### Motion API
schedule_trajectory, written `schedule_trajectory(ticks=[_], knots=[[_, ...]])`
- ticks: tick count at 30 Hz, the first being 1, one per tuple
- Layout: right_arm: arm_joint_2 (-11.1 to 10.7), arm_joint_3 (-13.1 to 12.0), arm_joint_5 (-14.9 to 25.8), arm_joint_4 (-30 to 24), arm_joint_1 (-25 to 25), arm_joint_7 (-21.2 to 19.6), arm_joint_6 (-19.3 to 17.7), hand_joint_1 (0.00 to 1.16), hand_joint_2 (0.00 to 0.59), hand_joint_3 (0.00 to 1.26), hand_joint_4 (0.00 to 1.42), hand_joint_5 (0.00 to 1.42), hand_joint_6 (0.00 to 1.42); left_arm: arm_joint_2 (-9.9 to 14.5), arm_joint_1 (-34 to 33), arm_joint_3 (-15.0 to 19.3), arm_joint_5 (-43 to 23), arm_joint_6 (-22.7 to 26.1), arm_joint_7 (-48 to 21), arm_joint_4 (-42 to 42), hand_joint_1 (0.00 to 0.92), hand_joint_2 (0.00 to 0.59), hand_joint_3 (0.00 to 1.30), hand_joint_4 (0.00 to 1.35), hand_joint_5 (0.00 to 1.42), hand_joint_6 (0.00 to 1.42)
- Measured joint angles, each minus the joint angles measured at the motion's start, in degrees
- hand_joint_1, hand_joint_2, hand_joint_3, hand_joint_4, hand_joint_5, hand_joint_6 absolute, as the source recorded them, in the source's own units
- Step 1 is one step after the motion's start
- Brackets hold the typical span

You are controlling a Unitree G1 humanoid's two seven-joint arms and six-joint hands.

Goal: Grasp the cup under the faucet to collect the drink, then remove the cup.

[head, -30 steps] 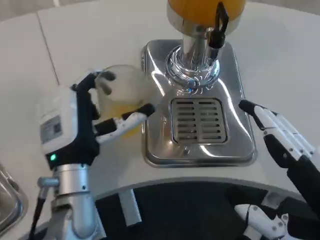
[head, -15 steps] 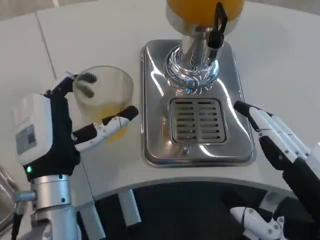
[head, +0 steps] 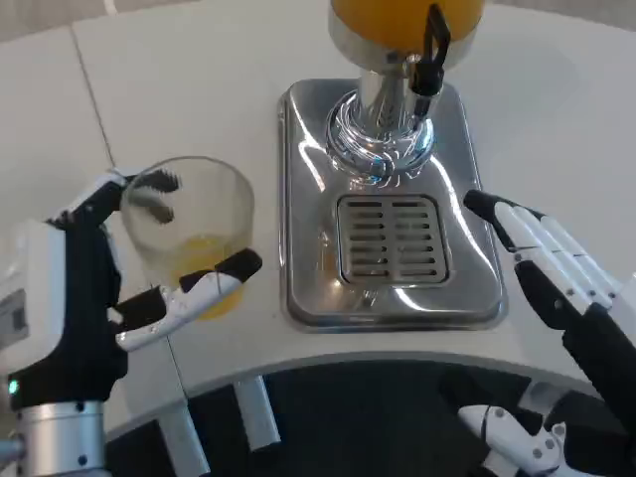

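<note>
One clear plastic cup (head: 191, 231) with a little orange drink has travelled left and nearer, clear of the steel drip tray (head: 467, 179); left hand (head: 89, 298) grasping it, right hand (head: 556, 273) released, so removal looks nearly done

views: one, head view
position: high, on robot's head or chest
facing: steeply down onto flat white table (head: 199, 60)
range: close, forearms at lower edge
</note>
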Motion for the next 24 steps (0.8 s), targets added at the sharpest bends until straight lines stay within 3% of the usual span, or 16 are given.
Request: schedule_trajectory(ticks=[6, 11, 19, 22, 24], knots=[[-0.6, -0.3, -0.6, 0.0, 0.0, 0.0, -1.6, 0.42, 0.406, 0.00, 0.00, 0.00, 0.09, -0.2, 5.1, 2.0, -1.1, -1.6, -2.5, -6.7, 0.726, 0.000, 1.10, 1.24, 1.42, 1.42], [-1.6, -1.3, -1.9, 0.0, 0.2, -0.1, -5.3, 0.38, 0.427, 0.00, 0.00, 0.00, 0.02, -1.0, 9.3, 2.6, -2.0, -2.6, -4.9, -11.5, 0.726, 0.000, 1.10, 1.24, 1.42, 1.42], [-4.6, -5.8, -2.4, 0.7, 4.4, -0.7, -15.0, 0.29, 0.454, 0.00, 0.00, 0.00, 0.00, -3.2, 15.8, 3.1, -2.8, -4.9, -8.8, -18.8, 0.725, 0.000, 1.10, 1.24, 1.42, 1.42], [-4.9, -7.4, -0.8, 1.3, 6.3, -0.9, -18.4, 0.17, 0.515, 0.00, 0.00, 0.00, 0.00, -4.2, 17.8, 3.5, -4.4, -5.5, -10.2, -21.3, 0.725, 0.000, 1.10, 1.24, 1.42, 1.42], [-5.1, -8.9, 0.4, 2.2, 7.8, -1.5, -21.3, 0.16, 0.520, 0.00, 0.00, 0.00, 0.00, -4.8, 19.1, 3.8, -4.9, -5.9, -11.0, -23.3, 0.725, 0.000, 1.10, 1.24, 1.42, 1.42]])
